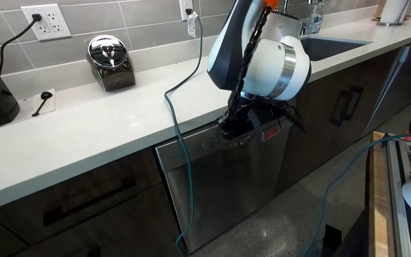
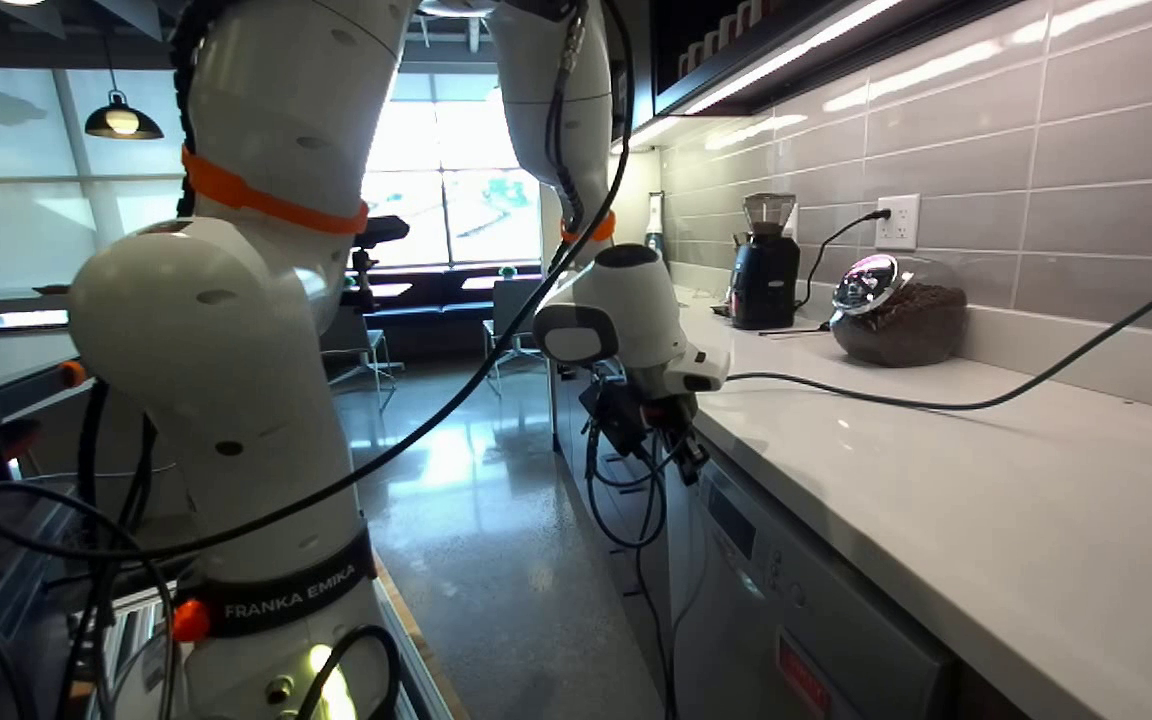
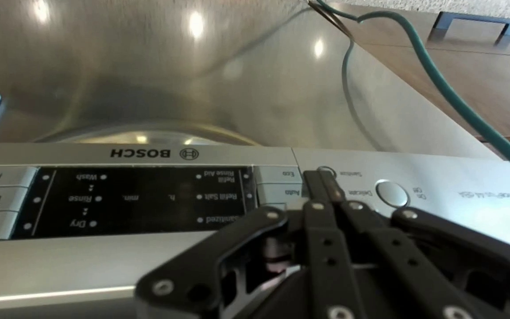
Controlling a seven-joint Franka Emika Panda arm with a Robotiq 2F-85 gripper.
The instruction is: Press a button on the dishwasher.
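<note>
1. The dishwasher [image 1: 227,192] is seen at lower centre in an exterior view, its grey metal front topped by a control strip [image 3: 228,155].
2. Aiming seems in hand: the claw [image 3: 324,186] is clenched, empty, near the round button [image 3: 392,193]; contact cannot be told.
3. A short push is probably called for next.

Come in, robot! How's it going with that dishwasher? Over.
Gripper closed, at the control panel; contact unclear. Bosch dishwasher closed. Teal cable hanging in front of it, apart from the gripper.
</note>
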